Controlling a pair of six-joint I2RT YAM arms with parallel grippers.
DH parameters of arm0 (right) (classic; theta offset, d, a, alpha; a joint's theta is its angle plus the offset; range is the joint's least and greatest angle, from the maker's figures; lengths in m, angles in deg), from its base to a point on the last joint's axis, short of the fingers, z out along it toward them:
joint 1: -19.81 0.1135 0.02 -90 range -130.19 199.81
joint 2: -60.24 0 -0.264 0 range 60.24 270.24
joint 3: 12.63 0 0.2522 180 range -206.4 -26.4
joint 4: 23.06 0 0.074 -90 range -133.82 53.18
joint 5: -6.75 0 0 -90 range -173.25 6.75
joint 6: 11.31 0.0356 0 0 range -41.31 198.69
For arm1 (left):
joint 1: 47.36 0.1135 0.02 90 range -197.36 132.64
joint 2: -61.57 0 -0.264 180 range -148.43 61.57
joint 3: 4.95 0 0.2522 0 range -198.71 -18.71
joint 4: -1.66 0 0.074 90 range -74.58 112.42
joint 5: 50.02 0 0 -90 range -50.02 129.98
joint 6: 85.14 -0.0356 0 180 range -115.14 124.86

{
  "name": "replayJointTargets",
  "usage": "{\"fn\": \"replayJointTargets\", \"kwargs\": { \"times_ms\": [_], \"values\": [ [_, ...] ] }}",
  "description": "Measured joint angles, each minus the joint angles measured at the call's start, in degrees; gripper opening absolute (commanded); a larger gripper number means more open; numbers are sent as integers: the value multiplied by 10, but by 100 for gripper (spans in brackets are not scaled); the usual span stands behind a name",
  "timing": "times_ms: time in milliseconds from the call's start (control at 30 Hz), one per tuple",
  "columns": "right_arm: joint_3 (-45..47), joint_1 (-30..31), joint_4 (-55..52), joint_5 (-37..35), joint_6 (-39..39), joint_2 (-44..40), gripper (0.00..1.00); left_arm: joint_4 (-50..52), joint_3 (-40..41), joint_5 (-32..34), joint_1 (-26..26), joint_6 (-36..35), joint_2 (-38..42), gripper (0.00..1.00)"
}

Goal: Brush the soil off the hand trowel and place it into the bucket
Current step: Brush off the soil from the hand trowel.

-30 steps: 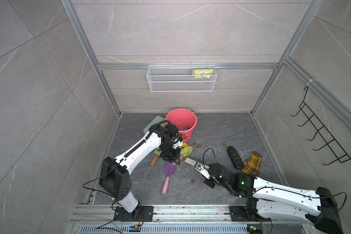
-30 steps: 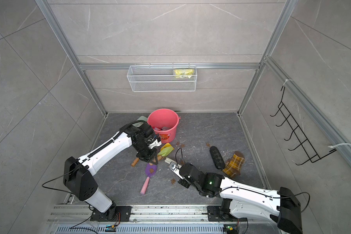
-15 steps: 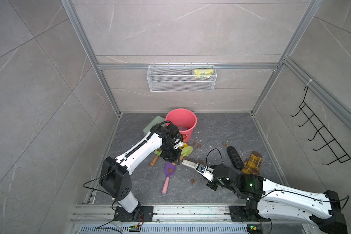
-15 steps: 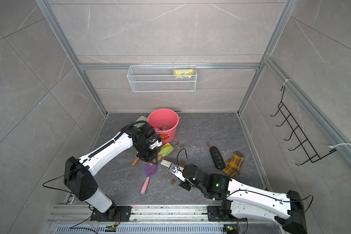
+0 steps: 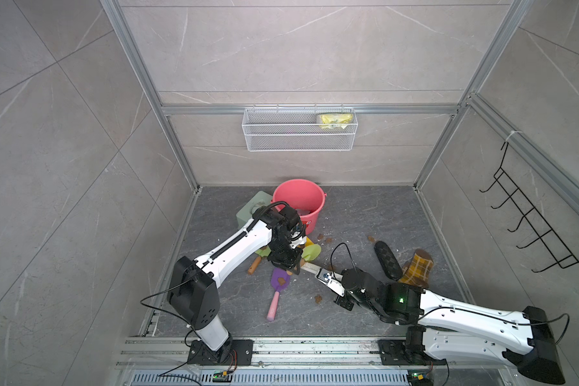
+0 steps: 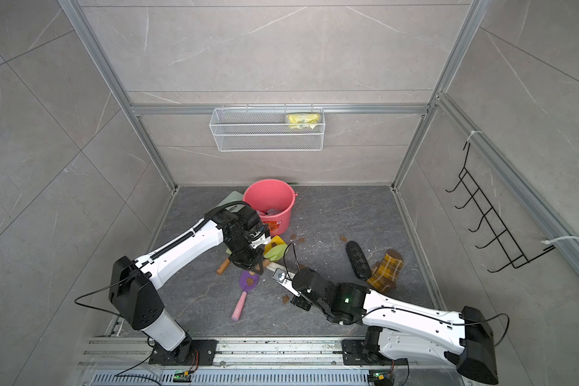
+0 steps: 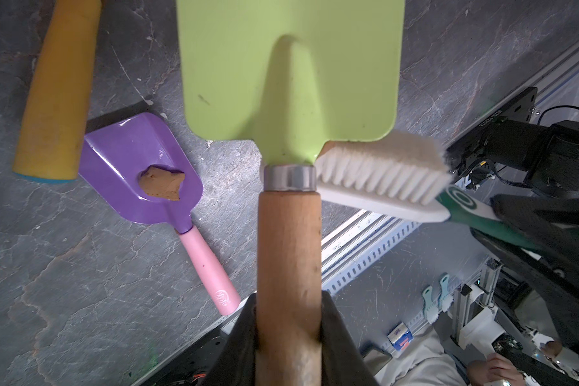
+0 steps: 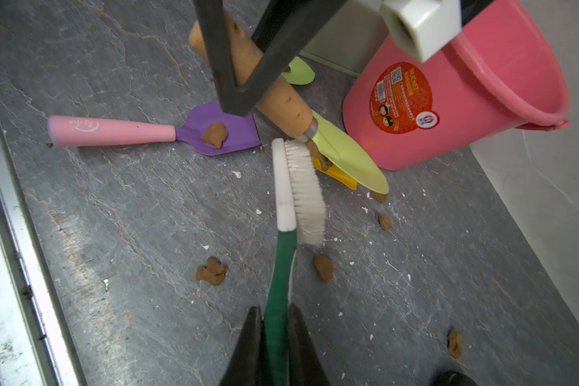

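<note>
Grey stone floor (image 8: 114,217): left gripper (image 7: 288,317) clamps the green trowel (image 7: 288,67) tilted beside the bucket (image 8: 465,110), right gripper (image 8: 276,320) clamps the brush (image 8: 306,187) against a clinging soil lump (image 8: 318,155); hard sideways strokes could twist the trowel loose.

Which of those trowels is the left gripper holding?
The lime-green trowel with the wooden handle, clamped in the left gripper. The purple trowel with the pink handle lies loose on the floor, a soil lump on its blade.
</note>
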Motion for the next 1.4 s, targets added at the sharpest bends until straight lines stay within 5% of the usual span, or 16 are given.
{"fn": "replayJointTargets", "kwargs": {
  "times_ms": [667, 1400],
  "values": [
    [17, 3, -49, 3, 29, -73, 0, 2, -11, -21, 4, 0, -4, 0],
    [-28, -2, -66, -17, 17, -10, 0, 1, -11, -13, 0, 0, -13, 0]
  ]
}}
